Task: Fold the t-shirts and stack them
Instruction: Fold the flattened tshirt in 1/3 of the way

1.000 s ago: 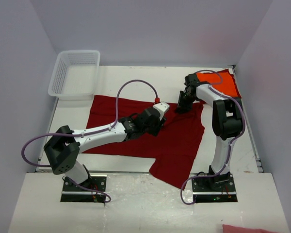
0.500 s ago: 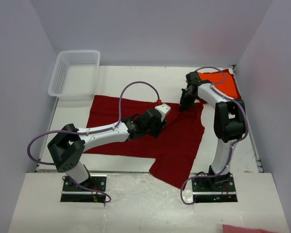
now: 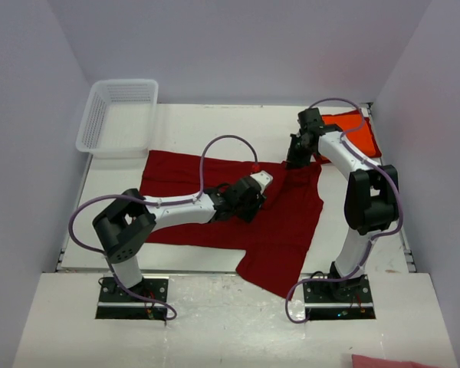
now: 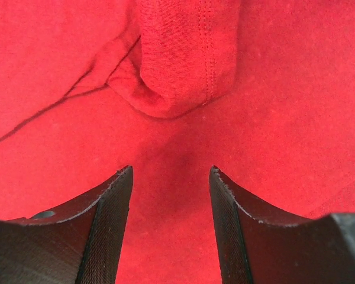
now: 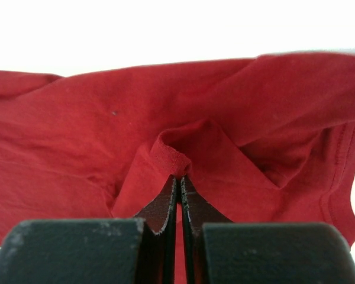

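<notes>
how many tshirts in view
2: the crimson t-shirt spread across the middle; the orange t-shirt at the far right corner. A reddish cloth edge at the near right may be a third.

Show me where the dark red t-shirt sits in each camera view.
Top external: dark red t-shirt spread across the table's middle.
Left wrist: fills the frame, under the open left pincer.
Right wrist: across the middle, a fold pinched in the shut right pincer.
Shared landmark: that pinched fold, at the shirt's far right edge in the top view.
</notes>
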